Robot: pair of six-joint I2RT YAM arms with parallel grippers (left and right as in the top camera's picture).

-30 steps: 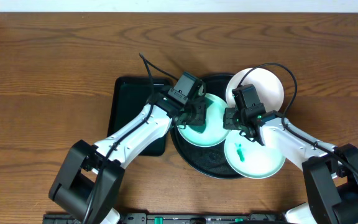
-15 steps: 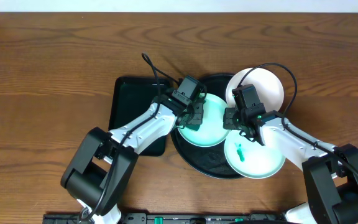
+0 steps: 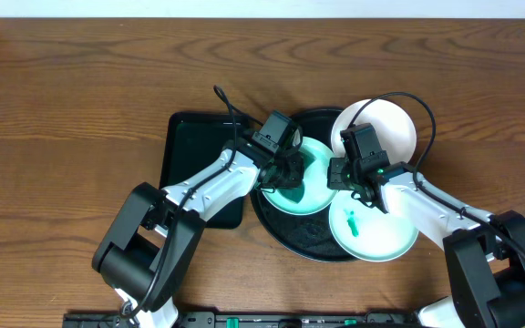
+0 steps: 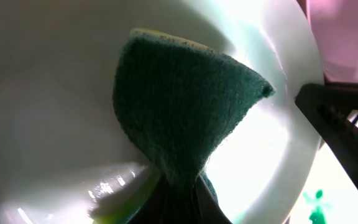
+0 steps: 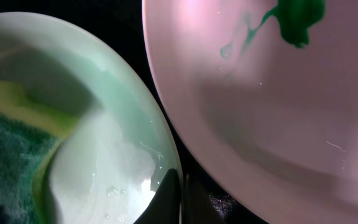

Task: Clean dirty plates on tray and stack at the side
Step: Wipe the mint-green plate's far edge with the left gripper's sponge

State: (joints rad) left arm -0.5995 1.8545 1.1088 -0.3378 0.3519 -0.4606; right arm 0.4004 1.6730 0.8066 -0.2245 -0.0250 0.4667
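Observation:
The round black tray point(image 3: 313, 244) holds a mint plate point(image 3: 310, 193), a second mint plate point(image 3: 381, 239) with a green smear point(image 3: 353, 224), and a white plate point(image 3: 386, 123) leaning on the far rim. My left gripper point(image 3: 283, 173) is shut on a green and yellow sponge point(image 4: 179, 106) and presses it on the first mint plate point(image 4: 48, 93). My right gripper point(image 3: 343, 175) is shut on that plate's right rim point(image 5: 160, 155). In the right wrist view my fingers point(image 5: 180, 194) pinch this rim, beside the smeared plate point(image 5: 278, 106).
A smaller black rectangular tray point(image 3: 188, 155) lies left of the round tray, under my left arm. Both arms cross the front of the wooden table point(image 3: 62, 109). Cables loop above both wrists.
My left gripper has shifted the sponge slightly on the mint plate, and its arm has swung a little to the right. The right arm and the plates have not moved.

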